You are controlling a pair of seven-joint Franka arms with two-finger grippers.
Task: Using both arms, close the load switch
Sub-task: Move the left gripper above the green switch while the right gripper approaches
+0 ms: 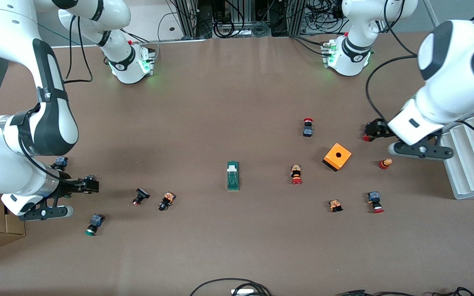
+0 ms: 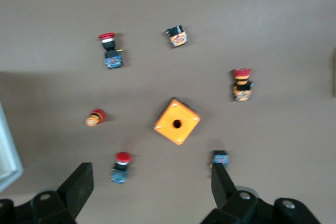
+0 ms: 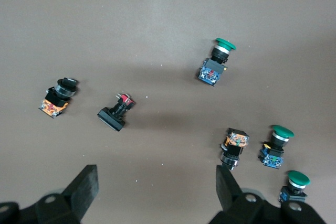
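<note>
The load switch (image 1: 233, 176) lies untouched mid-counter, well clear of every edge. My left fingers (image 2: 152, 182) hang released over the orange box (image 1: 337, 156) near one end; my right fingers (image 3: 157, 184), also released and empty, hover over push buttons (image 3: 212, 66) at the other end. Nothing is done yet.

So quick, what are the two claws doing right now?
Left gripper: open, empty, over the orange box's end of the table.
Right gripper: open, empty, over scattered push buttons.
</note>
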